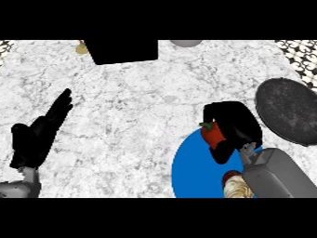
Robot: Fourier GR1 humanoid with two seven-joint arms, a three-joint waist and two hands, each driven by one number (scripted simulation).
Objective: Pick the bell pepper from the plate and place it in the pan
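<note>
A red bell pepper (213, 134) with a green stem sits at the upper edge of the blue plate (192, 169). My right hand (235, 124) is curled round the pepper from the right, hiding most of it. The dark round pan (293, 111) lies just right of that hand, with nothing in it. My left hand (41, 132) rests open at the left of the counter, fingers straight and pointing up and to the right.
A black box (123, 50) stands at the counter's far edge, with a grey round object (185, 42) to its right. A red-and-cream food item (235, 186) lies on the plate's lower right. Patterned tile borders both upper corners.
</note>
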